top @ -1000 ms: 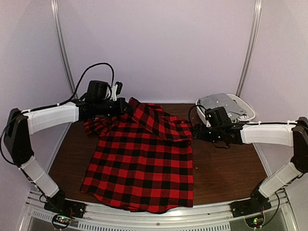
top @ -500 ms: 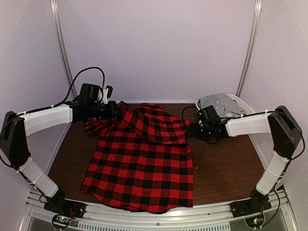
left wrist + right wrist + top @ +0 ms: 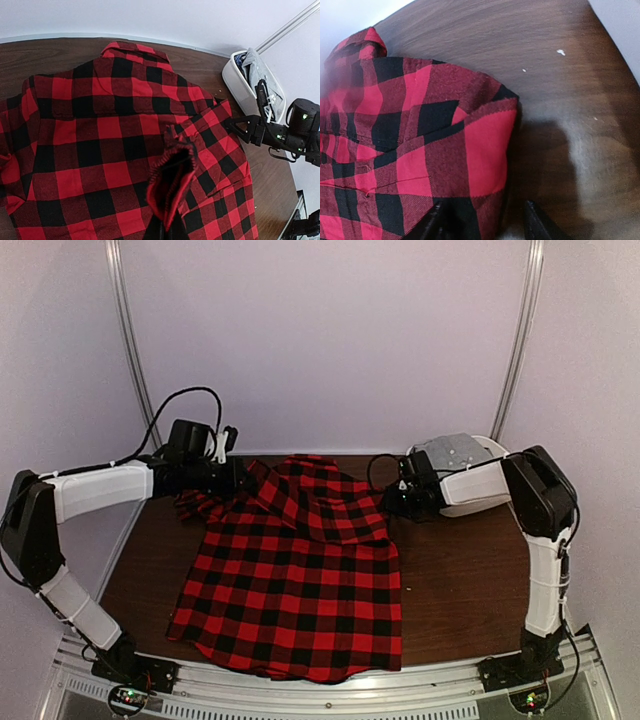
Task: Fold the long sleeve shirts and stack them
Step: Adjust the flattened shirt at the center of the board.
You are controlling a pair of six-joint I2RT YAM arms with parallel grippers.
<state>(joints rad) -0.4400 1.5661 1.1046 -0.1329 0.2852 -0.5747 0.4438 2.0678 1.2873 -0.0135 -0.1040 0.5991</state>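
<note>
Far side, L claw (image 3: 240, 478) pinching shirt (image 3: 300, 580), R claw (image 3: 389, 502) low astride edge.

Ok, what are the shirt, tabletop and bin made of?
Shirt: woven cloth, likely flannel, matte; weave and soft folds show. Tabletop: wood or wood-look laminate, dark grain streaks, slight sheen. Bin: probably plastic, white, smooth rounded rim.

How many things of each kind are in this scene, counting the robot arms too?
Red-and-black check shirt: 1
White bin: 1
Grey cloth heap in the bin: 1 (separate pieces cannot be told apart)
Robot arms: 2, the left arm and the right arm
Total: 5
</note>
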